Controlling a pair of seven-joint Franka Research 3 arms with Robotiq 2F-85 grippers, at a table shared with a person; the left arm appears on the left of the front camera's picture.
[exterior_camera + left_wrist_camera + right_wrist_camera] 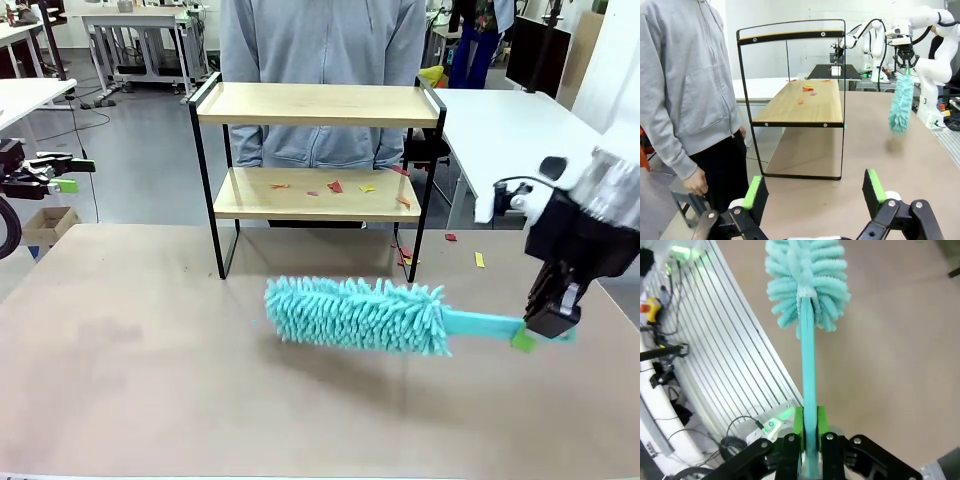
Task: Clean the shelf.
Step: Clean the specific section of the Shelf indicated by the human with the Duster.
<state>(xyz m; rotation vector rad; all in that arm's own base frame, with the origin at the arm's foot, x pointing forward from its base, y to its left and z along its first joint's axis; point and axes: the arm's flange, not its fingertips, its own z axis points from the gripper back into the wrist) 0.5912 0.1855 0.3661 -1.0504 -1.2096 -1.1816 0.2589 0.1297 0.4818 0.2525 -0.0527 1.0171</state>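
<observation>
Shelf (318, 104), front view: it stands in the upper middle of the frame, at the far side of the counter (150, 390), just in front of a person (320, 40) in a grey hooded top. Red and yellow paper scraps (335, 186) lie scattered on its lower board (260, 197); the top board looks bare as far as we can see. A few more scraps lie on the counter by the shelf's right foot. We judge that the cleaning of the shelf itself has already begun. The teal duster (355, 315) hangs over the counter in the lower middle, short of the boards, so the whole sweep of the lower board is left to do. The right pincer (548, 322), at the right edge, is clamped on the end of the duster's handle (485, 323). The left pincer (80, 175) sits at the far left edge, apart from everything.

Left wrist view: we see the shelf end-on in the middle of the frame, with scraps on the lower board and the duster at the upper right, apart from the rack. The left pincer rises from the bottom edge with its green pads (754, 192) spread wide and nothing between them.

Right wrist view: the right pincer, at the bottom centre, has its jaws closed tight on the flat teal handle. The handle runs up to the fluffy head (806, 280) at the top, over bare counter.
</observation>
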